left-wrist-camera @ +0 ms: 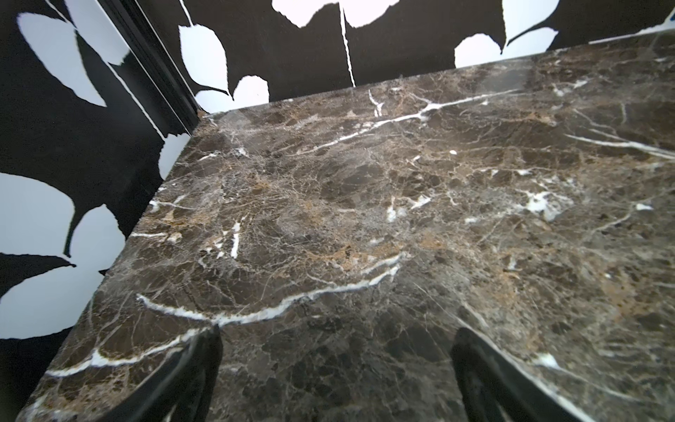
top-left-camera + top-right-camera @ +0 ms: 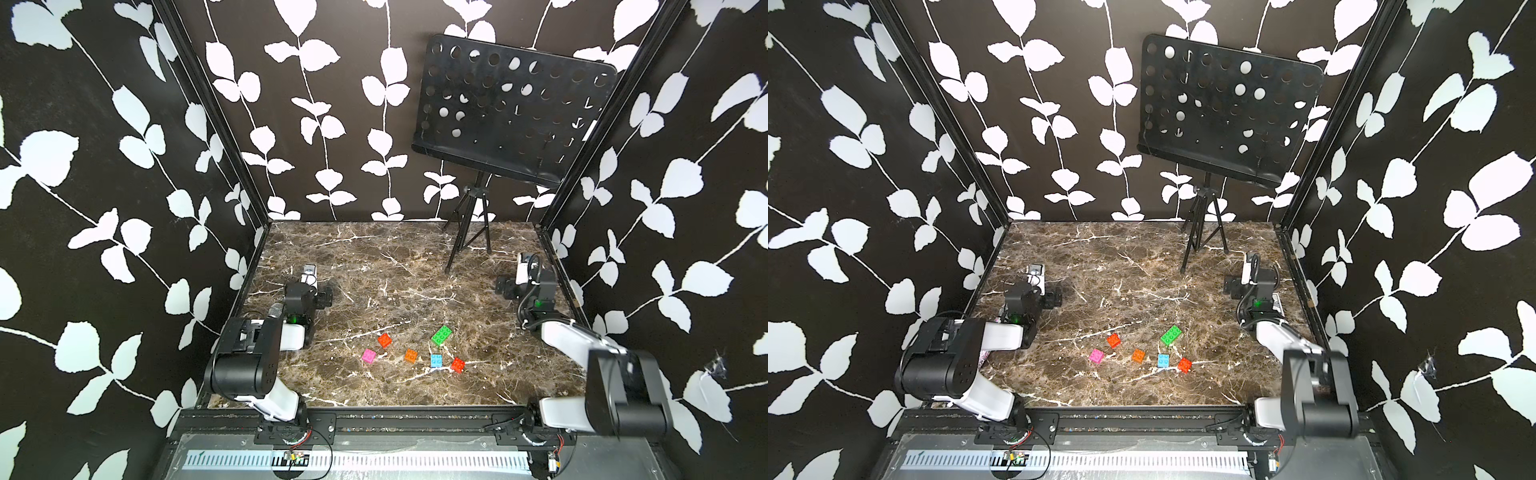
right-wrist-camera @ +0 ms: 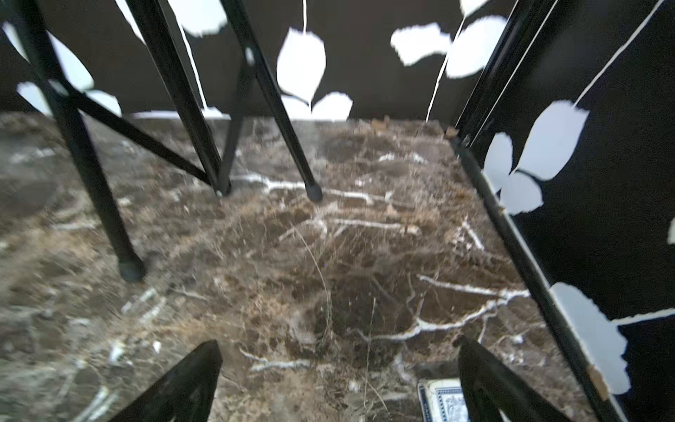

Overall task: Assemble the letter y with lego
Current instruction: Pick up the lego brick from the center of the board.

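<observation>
We are over the marble table (image 2: pixel 374 253), and in both top views the lego lies loose on its near half, between the two arms. Closest to the left arm's side sits the pink brick (image 2: pixel 369 356). A red brick (image 2: pixel 385 340) lies just behind it, near but apart. Moving across, we pick up the orange brick (image 2: pixel 411 355), then the light blue brick (image 2: pixel 436 360). A second red brick (image 2: pixel 458 365) sits just beside the blue one, but they do not touch. The longer green brick (image 2: pixel 441 335) lies slanted a little farther back, behind the blue. All six lie singly on the marble, none pressed onto another, so the letter y is not yet built. Both arms sit folded at the table's sides, farther back and well apart from the bricks. In the left wrist view the left gripper (image 1: pixel 338 332) hangs over bare marble near a back corner, its jaws spread wide with nothing between them. In the right wrist view the right gripper (image 3: pixel 339 341) is likewise released, jaws wide and empty. It faces the tripod legs of the black music stand (image 3: pixel 95 182), and a small patterned card (image 3: pixel 443 400) lies on the marble close by one of its fingers.
</observation>
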Controlling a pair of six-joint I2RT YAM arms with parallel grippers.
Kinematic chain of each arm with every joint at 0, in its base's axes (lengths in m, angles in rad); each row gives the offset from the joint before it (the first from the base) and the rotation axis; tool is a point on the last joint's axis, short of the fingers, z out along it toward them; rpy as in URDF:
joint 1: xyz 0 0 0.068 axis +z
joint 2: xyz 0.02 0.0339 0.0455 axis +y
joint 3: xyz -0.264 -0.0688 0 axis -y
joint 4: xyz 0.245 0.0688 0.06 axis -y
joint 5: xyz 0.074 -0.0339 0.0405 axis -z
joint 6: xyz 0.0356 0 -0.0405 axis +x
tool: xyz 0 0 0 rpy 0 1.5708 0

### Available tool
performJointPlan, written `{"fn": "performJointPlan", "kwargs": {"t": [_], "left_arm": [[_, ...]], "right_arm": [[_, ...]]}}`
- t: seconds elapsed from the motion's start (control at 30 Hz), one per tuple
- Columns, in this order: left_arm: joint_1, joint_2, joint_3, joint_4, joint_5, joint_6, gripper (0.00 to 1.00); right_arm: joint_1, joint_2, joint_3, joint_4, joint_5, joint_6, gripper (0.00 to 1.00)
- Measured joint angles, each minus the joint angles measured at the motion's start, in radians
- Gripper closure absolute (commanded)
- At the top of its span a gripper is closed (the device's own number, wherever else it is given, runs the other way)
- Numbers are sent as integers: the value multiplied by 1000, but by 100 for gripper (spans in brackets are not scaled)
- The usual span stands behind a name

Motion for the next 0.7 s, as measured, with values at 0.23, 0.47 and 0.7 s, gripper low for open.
{"fn": "performJointPlan", "kwargs": {"t": [0.23, 0.47, 0.7], "left_arm": [[0, -21, 296, -404, 13, 0, 3], [-1, -53, 588, -836, 113, 2, 8], [-1, -135, 611, -1064, 243, -69, 9]], "right_arm": [[81, -129, 104, -312, -8, 105, 1], [241, -134, 254, -622, 11, 177, 1], [431, -77, 428, -865, 42, 190, 1]]}}
